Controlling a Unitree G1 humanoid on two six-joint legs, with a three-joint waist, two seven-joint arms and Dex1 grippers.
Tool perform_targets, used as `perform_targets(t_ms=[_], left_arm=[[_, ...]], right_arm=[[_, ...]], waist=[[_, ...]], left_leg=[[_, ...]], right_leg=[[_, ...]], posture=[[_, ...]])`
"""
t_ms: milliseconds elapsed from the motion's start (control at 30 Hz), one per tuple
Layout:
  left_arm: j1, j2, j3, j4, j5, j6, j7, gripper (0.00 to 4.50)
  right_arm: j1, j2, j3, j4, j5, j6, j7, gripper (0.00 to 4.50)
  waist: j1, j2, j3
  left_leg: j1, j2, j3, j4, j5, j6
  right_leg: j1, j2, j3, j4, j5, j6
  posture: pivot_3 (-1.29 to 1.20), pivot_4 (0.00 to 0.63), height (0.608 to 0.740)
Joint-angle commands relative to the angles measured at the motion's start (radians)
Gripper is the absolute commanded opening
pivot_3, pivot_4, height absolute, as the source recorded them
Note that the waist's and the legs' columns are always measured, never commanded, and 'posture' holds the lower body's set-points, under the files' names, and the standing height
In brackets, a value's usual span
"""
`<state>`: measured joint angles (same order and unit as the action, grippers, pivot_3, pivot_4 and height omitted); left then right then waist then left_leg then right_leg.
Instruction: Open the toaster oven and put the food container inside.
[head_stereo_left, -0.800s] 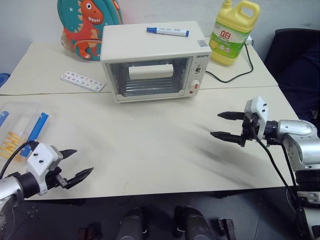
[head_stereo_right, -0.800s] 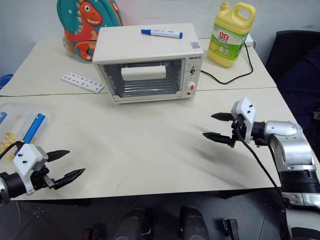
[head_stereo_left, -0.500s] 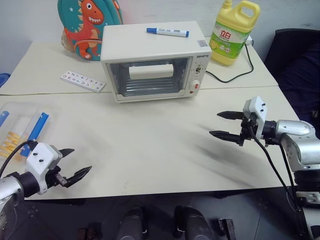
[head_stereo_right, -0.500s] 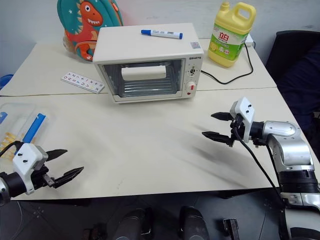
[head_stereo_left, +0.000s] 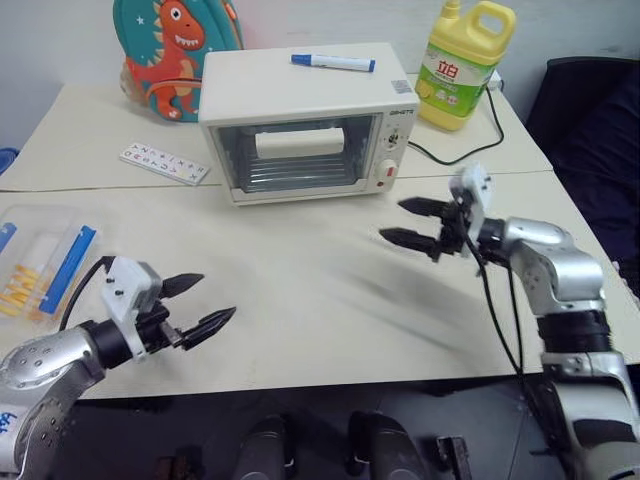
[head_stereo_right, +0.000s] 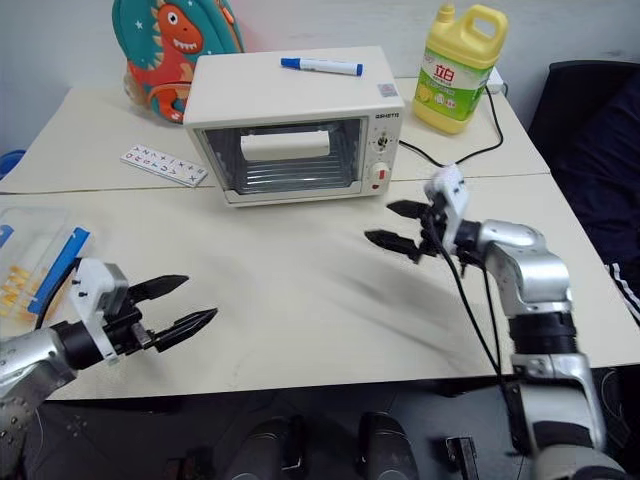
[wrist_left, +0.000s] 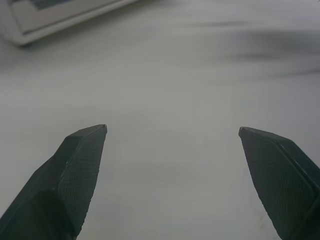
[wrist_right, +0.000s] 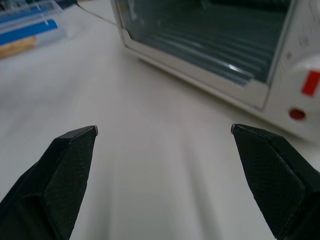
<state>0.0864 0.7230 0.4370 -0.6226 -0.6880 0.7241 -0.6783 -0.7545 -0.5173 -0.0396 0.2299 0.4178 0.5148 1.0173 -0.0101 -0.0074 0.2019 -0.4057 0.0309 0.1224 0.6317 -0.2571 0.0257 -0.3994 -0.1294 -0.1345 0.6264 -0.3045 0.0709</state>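
Surface (head_stereo_left: 300, 300): your right claw (head_stereo_left: 415, 224), spread wide and empty, sat nearest the toaster oven (head_stereo_left: 305, 125), just off its front right corner.

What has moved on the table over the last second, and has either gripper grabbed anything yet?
The right gripper has swung in toward the toaster oven and now hangs open just off its front right corner. The left gripper has come in over the table, also open. Neither holds anything. The oven door is still shut, and the food container lies where it was at the table's left edge.
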Motion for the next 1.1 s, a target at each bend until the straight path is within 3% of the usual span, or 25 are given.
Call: perform_targets(t_ms=[33, 267, 467, 733, 1067, 1100], left_arm=[[-0.097, 0.030, -0.008, -0.046, -0.099, 0.044, 0.013, 4.50], [-0.184, 0.066, -0.035, -0.069, -0.156, 0.084, 0.042, 4.50], [-0.187, 0.053, -0.052, -0.081, -0.156, 0.077, 0.083, 4.50], [-0.184, 0.044, -0.057, -0.081, -0.152, 0.066, 0.110, 4.50], [-0.337, 0.051, -0.069, 0.088, -0.068, 0.011, 0.150, 4.50], [-0.366, 0.055, -0.071, 0.114, -0.060, 0.004, 0.146, 4.12]], right_arm=[[-0.117, 0.079, 0.023, 0.132, -0.037, -0.085, -0.036, 4.48], [-0.326, 0.188, 0.029, 0.451, -0.108, -0.249, -0.048, 4.48], [-0.388, 0.219, 0.026, 0.518, -0.119, -0.308, -0.001, 4.48], [-0.358, 0.237, 0.036, 0.393, -0.075, -0.273, 0.112, 4.48], [-0.119, 0.213, 0.129, 0.085, -0.053, -0.194, 0.228, 4.48], [-0.101, 0.211, 0.134, 0.068, -0.051, -0.186, 0.229, 4.50]], waist=[[-0.002, 0.000, 0.000], [-0.018, 0.000, 0.000], [-0.021, 0.000, 0.000], [-0.020, 0.000, 0.000], [-0.024, 0.000, 0.000], [-0.025, 0.000, 0.000]], left_leg=[[0.000, 0.000, 0.000, 0.000, 0.001, -0.001], [-0.001, -0.001, 0.001, 0.000, 0.002, 0.000], [-0.001, 0.000, 0.002, 0.000, 0.002, 0.000], [-0.001, 0.000, 0.001, 0.000, 0.003, -0.001], [-0.001, 0.000, 0.002, -0.001, 0.003, -0.001], [0.000, 0.001, 0.002, -0.001, 0.003, -0.001]], right_leg=[[0.000, 0.000, 0.000, 0.000, 0.000, 0.000], [0.000, 0.001, 0.000, 0.002, 0.001, 0.001], [0.000, 0.002, 0.002, 0.001, 0.001, 0.002], [0.000, 0.002, 0.002, 0.002, 0.001, 0.002], [0.000, 0.004, 0.002, 0.002, 0.001, 0.002], [0.000, 0.004, 0.003, 0.002, 0.001, 0.002]], posture=[[0.00, 0.150, 0.740], [0.00, 0.150, 0.740], [0.00, 0.150, 0.740], [0.00, 0.150, 0.740], [0.00, 0.150, 0.740], [0.00, 0.150, 0.740]])
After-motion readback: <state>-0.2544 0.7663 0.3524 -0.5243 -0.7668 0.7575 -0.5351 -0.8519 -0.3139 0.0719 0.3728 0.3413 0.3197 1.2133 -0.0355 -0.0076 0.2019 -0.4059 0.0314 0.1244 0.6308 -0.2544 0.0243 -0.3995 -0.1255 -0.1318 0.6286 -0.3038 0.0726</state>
